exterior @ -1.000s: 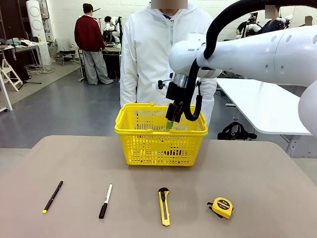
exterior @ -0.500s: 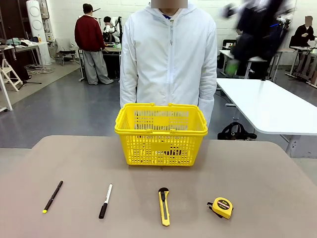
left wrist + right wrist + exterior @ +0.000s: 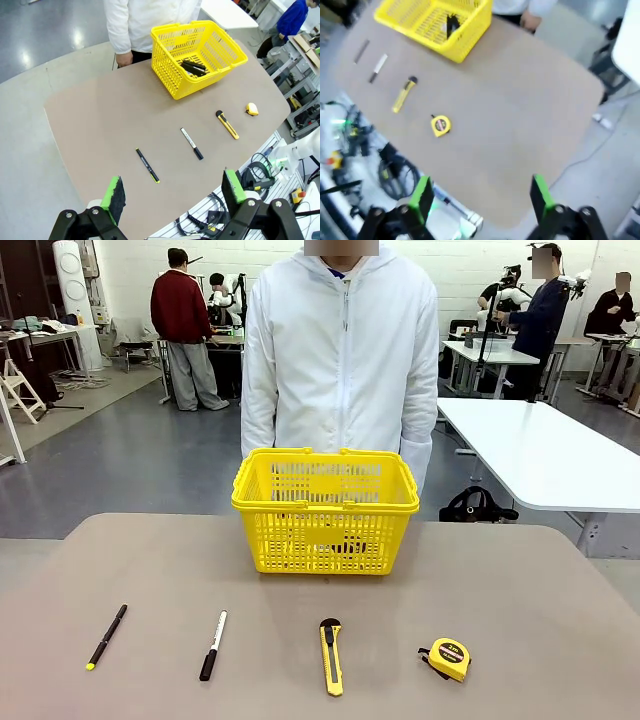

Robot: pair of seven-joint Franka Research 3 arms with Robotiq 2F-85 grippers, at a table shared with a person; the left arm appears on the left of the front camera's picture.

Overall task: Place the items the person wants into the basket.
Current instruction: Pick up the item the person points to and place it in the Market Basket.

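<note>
Well beyond spread left fingers [image 3: 113, 196], marker [image 3: 192, 144], beyond right fingers [image 3: 421, 193], tape measure [image 3: 440, 125]

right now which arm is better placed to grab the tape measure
Right, probably: the tape measure lies at the table's right end, and the right gripper hangs open above that side. From the left gripper, also open, it is the farthest tool.
</note>
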